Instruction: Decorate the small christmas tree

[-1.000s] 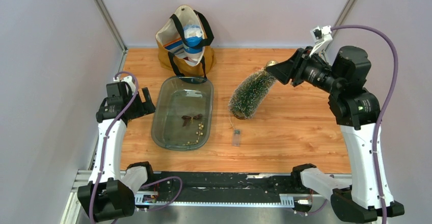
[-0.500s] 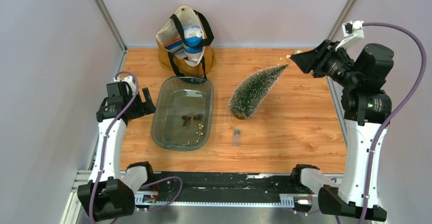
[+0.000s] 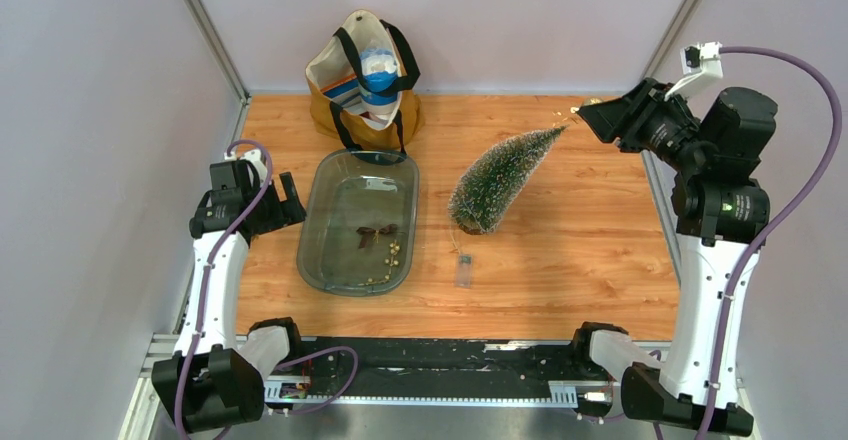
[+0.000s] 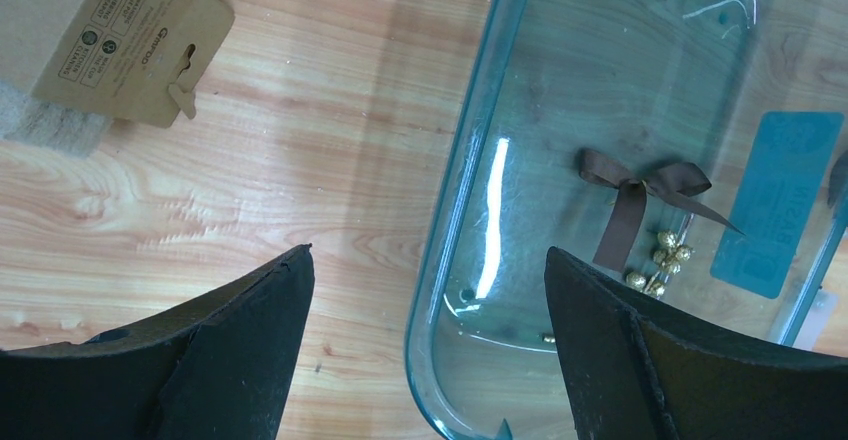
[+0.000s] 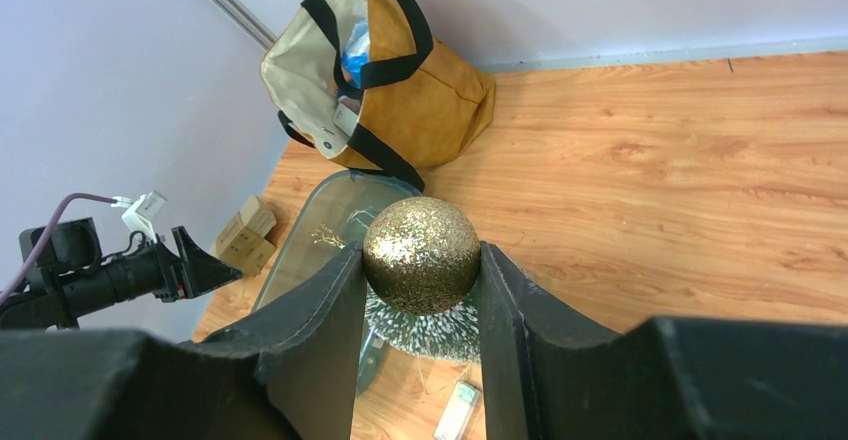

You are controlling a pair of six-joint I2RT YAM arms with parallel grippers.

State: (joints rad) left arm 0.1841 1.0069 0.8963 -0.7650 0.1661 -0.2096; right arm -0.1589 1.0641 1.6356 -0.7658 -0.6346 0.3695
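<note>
We locate the small christmas tree standing upright on the table. Its tip points at the right gripper and sits just ahead of and below the fingertips, without touching them. Its wide base rests on the table. The right gripper is closed partway on a gold glitter ball, one finger on each side. Past the tree's base, farther from this gripper, lies a small clear box.

The left gripper stands spread wide and holds nothing. It hovers over the rim of the clear tray, well apart from the tree. Inside the tray, beyond its right finger, we see a brown ribbon bow and gold beads. A tote bag stands behind the tray.
</note>
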